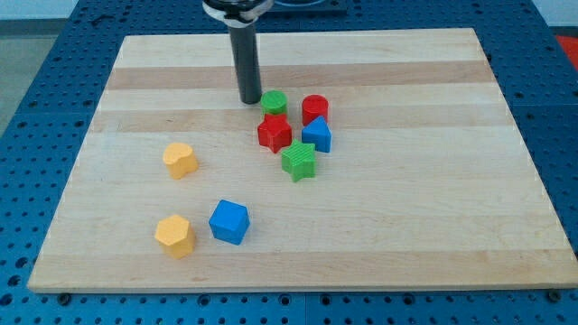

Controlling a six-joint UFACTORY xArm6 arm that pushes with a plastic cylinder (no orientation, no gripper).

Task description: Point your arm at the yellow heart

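Observation:
Two yellow blocks lie at the view's left. The upper one (181, 160) looks like the yellow heart, and the lower one (173, 236) looks like a hexagon. The dark rod comes down from the view's top, and my tip (250, 101) rests on the board just left of a green cylinder (274, 102). The tip is well above and to the right of the yellow heart, not touching it.
A cluster sits right of the tip: a red cylinder (314, 109), a red star (274, 133), a blue block (317, 135) and a green star (298, 162). A blue cube (228, 221) lies beside the lower yellow block. The wooden board (433, 226) is edged by a blue perforated table.

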